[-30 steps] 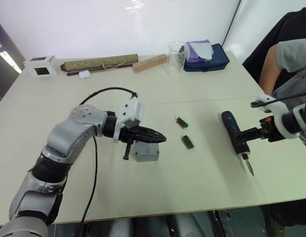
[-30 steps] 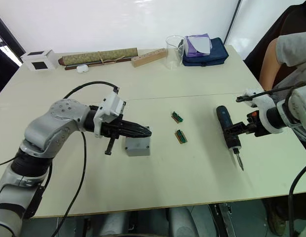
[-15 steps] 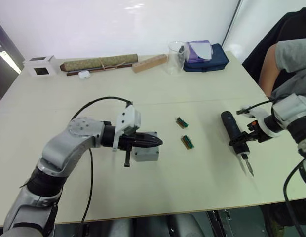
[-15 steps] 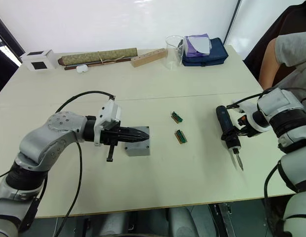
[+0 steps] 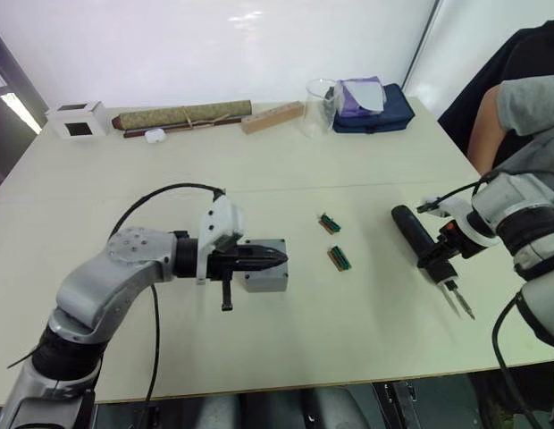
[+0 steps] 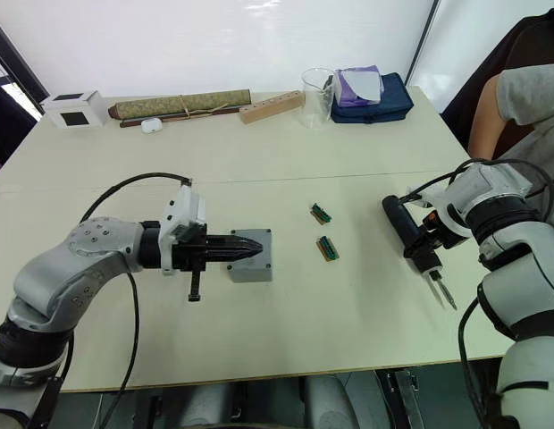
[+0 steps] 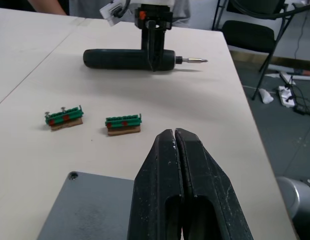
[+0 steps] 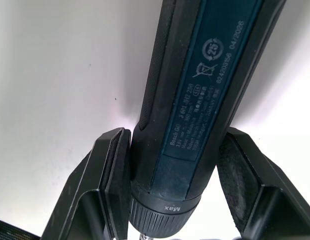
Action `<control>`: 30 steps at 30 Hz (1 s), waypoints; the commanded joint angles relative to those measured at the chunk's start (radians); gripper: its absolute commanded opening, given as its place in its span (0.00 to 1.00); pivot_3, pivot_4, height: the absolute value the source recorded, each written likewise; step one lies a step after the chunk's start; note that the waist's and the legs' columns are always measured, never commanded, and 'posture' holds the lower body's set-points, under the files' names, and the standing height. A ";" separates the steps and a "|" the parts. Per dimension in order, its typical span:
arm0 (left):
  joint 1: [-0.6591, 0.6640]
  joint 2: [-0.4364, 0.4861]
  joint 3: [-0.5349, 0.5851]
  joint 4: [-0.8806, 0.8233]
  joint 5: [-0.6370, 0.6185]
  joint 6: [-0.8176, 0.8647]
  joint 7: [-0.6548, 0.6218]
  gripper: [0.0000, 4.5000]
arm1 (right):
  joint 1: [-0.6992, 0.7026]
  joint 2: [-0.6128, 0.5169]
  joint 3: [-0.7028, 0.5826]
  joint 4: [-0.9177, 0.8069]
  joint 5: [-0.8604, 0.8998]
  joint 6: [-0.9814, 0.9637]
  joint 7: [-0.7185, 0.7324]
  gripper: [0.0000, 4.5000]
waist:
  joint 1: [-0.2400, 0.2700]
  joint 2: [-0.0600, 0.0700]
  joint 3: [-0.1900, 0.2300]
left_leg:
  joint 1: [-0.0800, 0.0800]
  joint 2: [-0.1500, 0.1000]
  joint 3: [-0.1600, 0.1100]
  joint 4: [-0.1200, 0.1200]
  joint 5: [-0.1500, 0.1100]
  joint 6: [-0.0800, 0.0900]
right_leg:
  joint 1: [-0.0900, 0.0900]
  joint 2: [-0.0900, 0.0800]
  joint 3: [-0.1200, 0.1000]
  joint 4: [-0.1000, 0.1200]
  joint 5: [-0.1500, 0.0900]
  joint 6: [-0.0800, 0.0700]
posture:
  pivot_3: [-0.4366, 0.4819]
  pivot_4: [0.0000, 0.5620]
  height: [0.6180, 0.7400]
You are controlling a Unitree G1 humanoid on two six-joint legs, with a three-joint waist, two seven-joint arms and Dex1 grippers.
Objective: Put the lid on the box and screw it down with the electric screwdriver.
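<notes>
My left pincer (image 5: pixel 275 260) has its two fingers pressed together with nothing between them, and lies flat over the lid (image 6: pixel 256 248). The lid sits on the box (image 5: pixel 266 281), near the middle of the table (image 5: pixel 286 179); in the left wrist view the grey plate (image 7: pixel 85 207) lies directly under the fingers (image 7: pixel 160 200). I judge this posture serves to press or steady the lid so it stays aligned with the corner screw holes; whether the fingers actually touch the plate cannot be confirmed.

My right pincer (image 6: pixel 420 243) straddles the electric screwdriver (image 6: pixel 411 239), which lies on the table well to the right of the box, bit pointing toward the near edge. In the right wrist view both fingers touch the barrel (image 8: pixel 195 100), so the grasp is closed. The position near the chuck end should give control of the bit once lifted.

Two small green terminal blocks (image 5: pixel 335 239) lie between box and screwdriver.
</notes>
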 commanded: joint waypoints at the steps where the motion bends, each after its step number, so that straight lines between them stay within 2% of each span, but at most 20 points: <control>1: -0.024 0.027 0.038 0.087 0.030 -0.052 -0.024 0.00 | -0.151 0.019 -0.254 0.056 0.075 0.019 -0.134 0.48 | -0.016 0.005 0.003 | 0.001 0.000 0.001 0.000 0.000 0.000 | 0.000 0.000 0.001 0.000 0.000 0.000 | 0.48 0.27 1.00; 3: -0.027 0.032 0.040 0.129 0.041 -0.070 -0.032 0.00 | -0.192 0.015 -0.369 0.048 0.121 0.039 -0.184 0.48 | -0.021 0.012 0.007 | -0.001 -0.001 0.003 0.000 0.000 -0.001 | -0.004 -0.001 0.003 0.002 0.000 0.000 | 0.48 0.27 1.00; 5: -0.029 0.038 0.047 0.170 0.047 -0.087 -0.042 0.00 | -0.189 0.012 -0.489 -0.036 0.183 0.086 -0.222 0.48 | -0.020 0.013 0.007 | -0.003 -0.001 0.003 -0.002 0.001 -0.001 | -0.008 0.000 0.003 0.004 0.000 0.000 | 0.48 0.27 1.00; 8: -0.038 0.034 0.060 0.210 0.043 -0.092 -0.049 0.00 | -0.124 0.034 -0.749 -0.257 0.311 0.164 -0.318 0.48 | -0.018 0.013 0.007 | -0.006 0.000 -0.001 -0.003 0.000 -0.001 | -0.009 0.001 0.001 0.004 -0.001 -0.002 | 0.48 0.27 1.00; 10: -0.052 0.037 0.053 0.237 0.046 -0.085 -0.062 0.00 | 0.020 0.209 -1.053 -0.661 0.425 0.213 -0.468 0.48 | -0.014 0.011 0.006 | -0.009 0.000 -0.001 -0.004 0.000 -0.001 | -0.011 0.001 0.001 0.003 -0.001 -0.002 | 0.48 0.27 1.00; 12: -0.060 0.047 0.032 0.256 0.063 -0.080 -0.077 0.00 | 0.173 0.426 -1.203 -1.044 0.500 0.190 -0.618 0.48 | -0.019 0.009 0.005 | -0.010 0.001 -0.003 -0.003 0.000 -0.001 | -0.011 0.001 0.000 0.003 -0.001 -0.001 | 0.48 0.27 1.00; 14: -0.061 0.052 0.026 0.267 0.069 -0.081 -0.090 0.00 | 0.263 0.565 -1.217 -1.238 0.532 0.121 -0.706 0.48 | -0.016 0.010 0.005 | -0.010 0.000 -0.003 -0.004 0.001 -0.001 | -0.013 0.001 0.000 0.004 -0.001 -0.001 | 0.48 0.27 1.00; 16: -0.065 0.031 0.014 0.287 0.103 -0.104 -0.066 0.00 | 0.372 0.666 -1.160 -1.386 0.587 0.045 -0.723 0.48 | -0.005 0.010 0.006 | -0.011 0.000 -0.003 -0.004 0.002 -0.003 | -0.014 -0.001 0.000 0.008 -0.001 -0.001 | 0.48 0.27 1.00; 19: -0.066 0.001 0.000 0.321 0.147 -0.124 -0.033 0.00 | 0.489 0.764 -1.062 -1.475 0.576 -0.068 -0.795 0.48 | 0.009 0.010 0.006 | -0.011 -0.002 -0.003 -0.001 0.002 -0.004 | -0.013 -0.003 0.000 0.008 0.000 -0.001 | 0.48 0.27 1.00; 24: -0.033 0.003 -0.036 0.294 0.164 -0.122 -0.060 0.00 | 0.625 0.794 -0.880 -1.504 0.525 -0.224 -0.855 0.48 | 0.005 0.009 0.005 | -0.008 -0.003 -0.002 0.000 0.003 -0.005 | -0.010 -0.002 0.000 0.007 0.000 0.000 | 0.48 0.27 1.00; 30: -0.030 -0.008 -0.076 0.286 0.200 -0.131 -0.056 0.00 | 0.692 0.733 -0.729 -1.461 0.437 -0.394 -0.865 0.48 | 0.005 0.009 0.005 | -0.008 -0.002 -0.003 -0.001 0.003 -0.005 | -0.011 -0.001 0.000 0.008 0.000 0.000 | 0.48 0.27 1.00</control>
